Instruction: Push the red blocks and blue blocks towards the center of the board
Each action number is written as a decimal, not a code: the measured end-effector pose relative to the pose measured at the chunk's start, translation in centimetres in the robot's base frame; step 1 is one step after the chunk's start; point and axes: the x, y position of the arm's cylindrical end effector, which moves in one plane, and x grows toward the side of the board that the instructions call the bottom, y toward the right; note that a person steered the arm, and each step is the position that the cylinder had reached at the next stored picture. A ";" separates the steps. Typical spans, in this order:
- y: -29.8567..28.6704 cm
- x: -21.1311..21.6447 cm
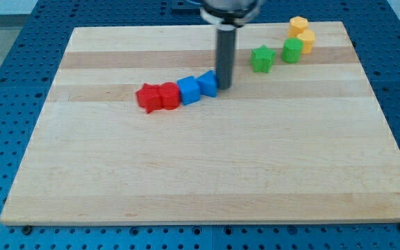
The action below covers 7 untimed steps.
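Note:
Two red blocks and two blue blocks lie in a touching row left of the board's middle, rising toward the view's right. From the left: a red star-like block [147,98], a red block [169,94], a blue cube [189,90] and a blue block [207,82]. My tip [223,87] rests on the board right against the right side of the rightmost blue block. The dark rod rises from it to the view's top.
A green star block [261,58] and a green block [292,50] lie at the upper right. Two yellow blocks [298,26] [305,39] sit beyond them near the wooden board's [207,180] top edge. Blue pegboard surrounds the board.

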 end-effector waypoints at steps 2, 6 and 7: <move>-3.0 0.6; -7.7 -2.4; -8.7 1.0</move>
